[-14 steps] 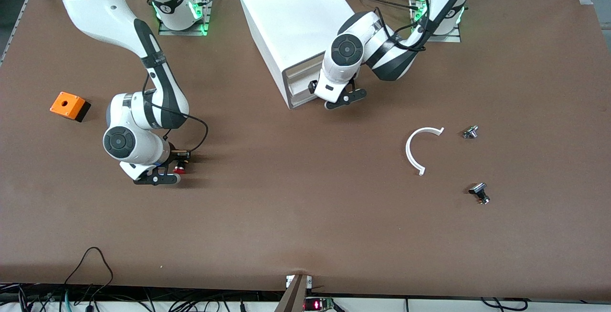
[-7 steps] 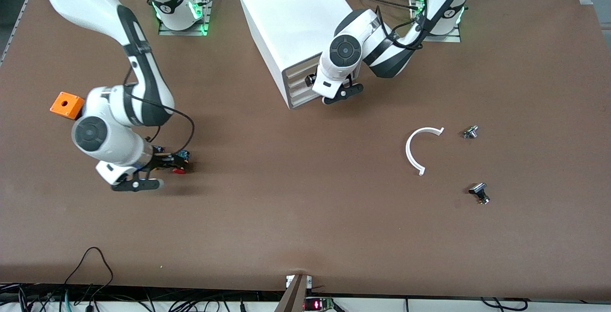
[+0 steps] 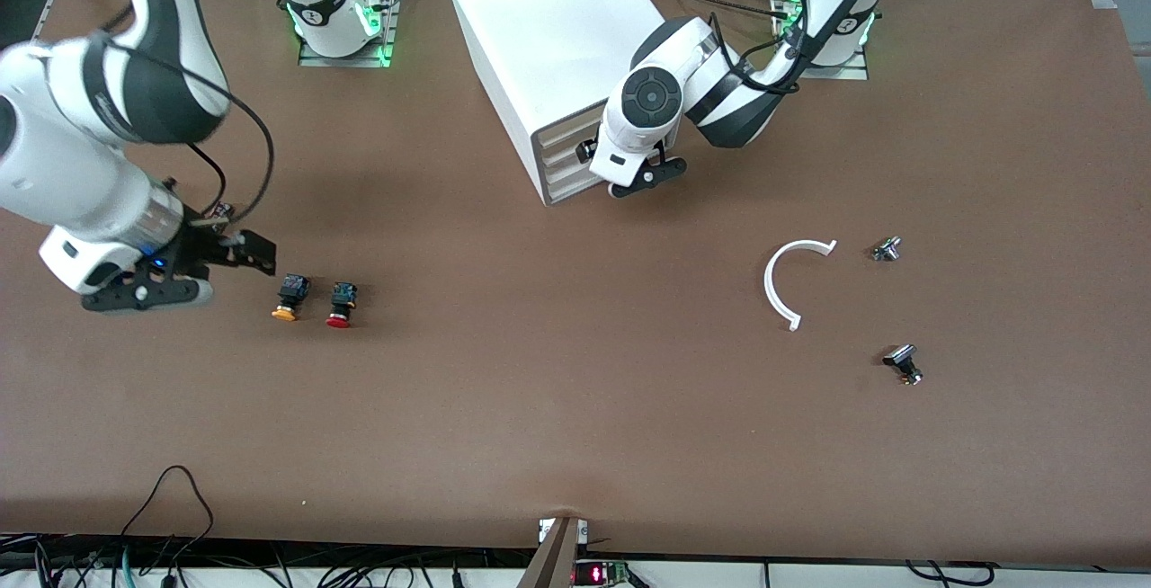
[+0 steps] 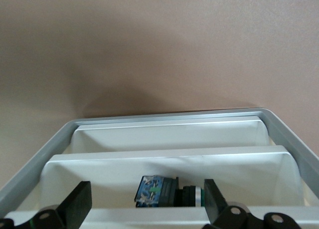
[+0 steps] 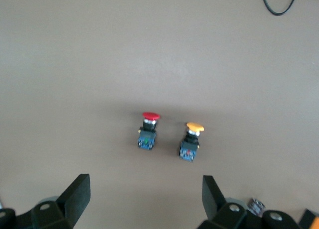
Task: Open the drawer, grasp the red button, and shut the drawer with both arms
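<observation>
a wide brown table [image 3: 575, 408] fills the front view, with both robot bases along its upper edge. a white cabinet [image 3: 539, 40] stands on the table between the two bases, its drawer fronts turned toward the front camera.

the right gripper [image 3: 229, 255] hangs in the air over the right arm's end of the table. its jaws are spread and hold nothing; in the right wrist view the two black fingers [image 5: 75, 194] stand wide apart over bare table. the button [image 3: 341, 304] with the red cap lies on the table near this gripper, apart from it, with the cap toward the front camera. just beside it, toward the right arm's end, lies the orange-capped button [image 3: 288, 297] in the same direction; the two do not touch.

the left gripper [image 3: 601, 153] is at the front of the cabinet, at the drawer [image 4: 164, 159]. its jaws are also spread, and they pinch nothing. the left wrist view looks down into white trays, and between the fingers a small black and blue part [image 4: 167, 191] lies inside one of them.

toward the left arm's end of the table lie a white curved piece [image 3: 780, 287] and two small metal parts, one [image 3: 887, 249] farther from the front camera and one [image 3: 904, 363] nearer to it.
</observation>
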Controlling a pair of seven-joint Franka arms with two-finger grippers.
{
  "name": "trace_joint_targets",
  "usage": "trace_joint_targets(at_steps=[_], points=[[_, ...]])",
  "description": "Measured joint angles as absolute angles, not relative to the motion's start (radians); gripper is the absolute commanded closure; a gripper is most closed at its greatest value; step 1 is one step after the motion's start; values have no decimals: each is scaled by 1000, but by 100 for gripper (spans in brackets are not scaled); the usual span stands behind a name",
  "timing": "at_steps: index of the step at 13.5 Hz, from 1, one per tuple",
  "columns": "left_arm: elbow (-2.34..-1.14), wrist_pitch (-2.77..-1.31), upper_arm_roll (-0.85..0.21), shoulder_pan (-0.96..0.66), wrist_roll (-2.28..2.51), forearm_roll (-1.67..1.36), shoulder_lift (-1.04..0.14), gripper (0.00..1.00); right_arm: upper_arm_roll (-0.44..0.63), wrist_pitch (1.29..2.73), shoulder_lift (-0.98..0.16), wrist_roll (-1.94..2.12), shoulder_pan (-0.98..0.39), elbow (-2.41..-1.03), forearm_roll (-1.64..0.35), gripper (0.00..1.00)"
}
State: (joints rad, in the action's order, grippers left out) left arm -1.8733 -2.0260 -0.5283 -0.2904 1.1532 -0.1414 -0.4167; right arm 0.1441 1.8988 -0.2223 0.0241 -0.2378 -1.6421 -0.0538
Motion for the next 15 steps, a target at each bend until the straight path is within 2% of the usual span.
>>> trace_joint_targets(at_steps=[2,4,6,11,15], points=[[-1789,-1920,-524,-270,1144,-75,-406,1,144,1864,-165,24,-238,-1635,-54,1],[-1689,-1808,-524,-245,1113,33,-395,1,142,1759,-122,24,-229,-1606,-54,1],[-1602,-1721,-521,-211,1044,87,-386,1,108,1690,-85,24,-172,-1577,-54,1],[-1457,-1580,-516,-34,710,99,-370,1,-22,1606,4,-51,-2,-1573,-54,1],[-1406,-1561,-498,112,374,99,-334,1,-54,1536,37,-90,12,-1576,-53,1]])
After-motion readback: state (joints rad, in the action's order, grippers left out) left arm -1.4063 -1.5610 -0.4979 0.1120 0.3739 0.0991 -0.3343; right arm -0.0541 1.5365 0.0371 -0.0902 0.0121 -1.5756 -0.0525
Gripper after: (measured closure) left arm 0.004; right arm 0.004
